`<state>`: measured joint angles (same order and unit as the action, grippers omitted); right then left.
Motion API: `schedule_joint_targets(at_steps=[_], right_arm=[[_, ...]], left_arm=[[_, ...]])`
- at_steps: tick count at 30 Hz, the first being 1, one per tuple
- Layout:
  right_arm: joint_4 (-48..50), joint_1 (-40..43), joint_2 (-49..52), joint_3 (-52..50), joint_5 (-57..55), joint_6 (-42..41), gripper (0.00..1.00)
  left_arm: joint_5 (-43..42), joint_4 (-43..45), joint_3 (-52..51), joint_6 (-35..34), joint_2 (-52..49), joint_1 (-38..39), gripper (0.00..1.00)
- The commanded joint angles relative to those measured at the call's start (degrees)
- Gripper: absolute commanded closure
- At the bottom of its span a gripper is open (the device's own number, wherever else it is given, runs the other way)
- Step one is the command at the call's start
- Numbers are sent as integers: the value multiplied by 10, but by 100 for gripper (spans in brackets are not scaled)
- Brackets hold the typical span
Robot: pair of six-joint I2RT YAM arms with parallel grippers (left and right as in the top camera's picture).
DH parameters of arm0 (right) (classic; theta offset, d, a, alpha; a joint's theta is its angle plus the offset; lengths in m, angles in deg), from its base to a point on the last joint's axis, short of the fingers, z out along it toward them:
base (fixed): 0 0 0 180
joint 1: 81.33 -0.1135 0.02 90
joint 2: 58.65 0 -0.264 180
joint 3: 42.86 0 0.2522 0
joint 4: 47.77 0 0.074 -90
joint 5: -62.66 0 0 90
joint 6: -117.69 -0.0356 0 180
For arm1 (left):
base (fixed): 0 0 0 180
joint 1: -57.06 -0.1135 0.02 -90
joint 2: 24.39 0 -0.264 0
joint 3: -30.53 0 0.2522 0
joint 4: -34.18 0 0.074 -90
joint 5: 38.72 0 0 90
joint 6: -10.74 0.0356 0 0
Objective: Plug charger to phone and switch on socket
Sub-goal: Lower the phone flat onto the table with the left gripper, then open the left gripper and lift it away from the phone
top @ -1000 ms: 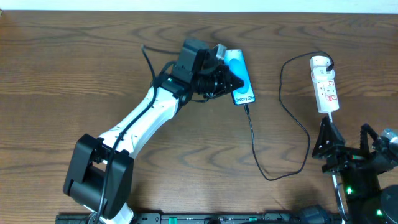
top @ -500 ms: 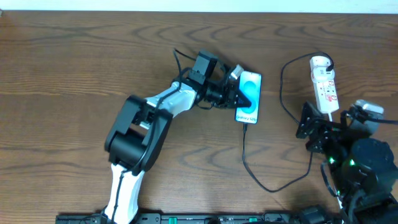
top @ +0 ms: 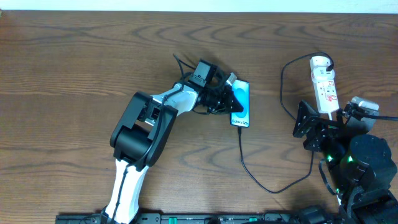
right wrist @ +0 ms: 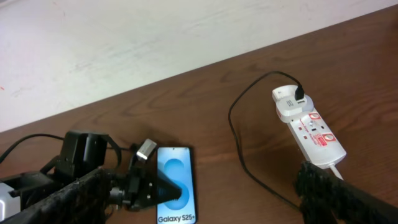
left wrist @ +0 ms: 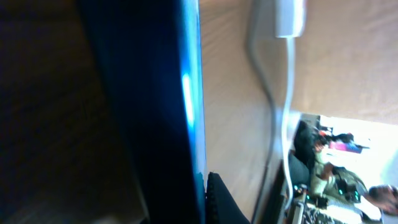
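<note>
The phone [top: 240, 106] lies on the table with its cyan screen up; it also shows in the right wrist view [right wrist: 175, 180]. My left gripper [top: 229, 99] is shut on its left edge, one black finger across the screen; the left wrist view shows the glowing phone edge [left wrist: 190, 106] against a finger. The black charger cable [top: 267, 185] runs from the phone's lower end in a loop to the white adapter [top: 319, 61] on the socket strip [top: 327, 90]. My right gripper [top: 322, 124] is open just below the strip [right wrist: 310, 132], not touching it.
The strip's white cord [top: 336, 180] runs down past my right arm to the front edge. The cable loop [right wrist: 239, 149] lies between phone and strip. The table's far edge meets a white wall [right wrist: 155, 37].
My left gripper has drawn the phone nearer, the cable trailing with it. The right gripper has come up to the strip's near end and edged left.
</note>
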<state>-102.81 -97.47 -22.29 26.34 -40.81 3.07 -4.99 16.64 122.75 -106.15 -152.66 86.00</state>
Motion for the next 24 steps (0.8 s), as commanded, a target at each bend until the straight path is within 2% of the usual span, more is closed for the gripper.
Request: schedule_joint_targets(at_steps=[1, 4, 6, 7, 10, 12, 14, 19, 24], right_arm=[[1, 4, 0, -2, 2, -7, 7], [1, 4, 0, -2, 2, -7, 7], [1, 4, 0, -2, 2, -7, 7], [1, 4, 0, -2, 2, -7, 7], [-1, 4, 0, -2, 2, -7, 7], [-1, 4, 0, -2, 1, -6, 7], [-1, 4, 0, -2, 1, -7, 7], [-3, 4, 0, -2, 1, -7, 7], [-7, 4, 0, -2, 1, -7, 7]], left_arm=[[58, -37, 5, 15, 2, -2, 87], [60, -44, 5, 16, 2, -2, 83], [60, -44, 5, 16, 2, -2, 70], [60, -44, 5, 16, 2, -2, 67], [60, -44, 5, 16, 2, -3, 50], [62, -44, 5, 18, 2, -3, 44], [94, -54, 5, 18, 2, -3, 43], [251, -135, 5, 20, 2, -2, 38], [260, -144, 5, 68, 2, -2, 38]])
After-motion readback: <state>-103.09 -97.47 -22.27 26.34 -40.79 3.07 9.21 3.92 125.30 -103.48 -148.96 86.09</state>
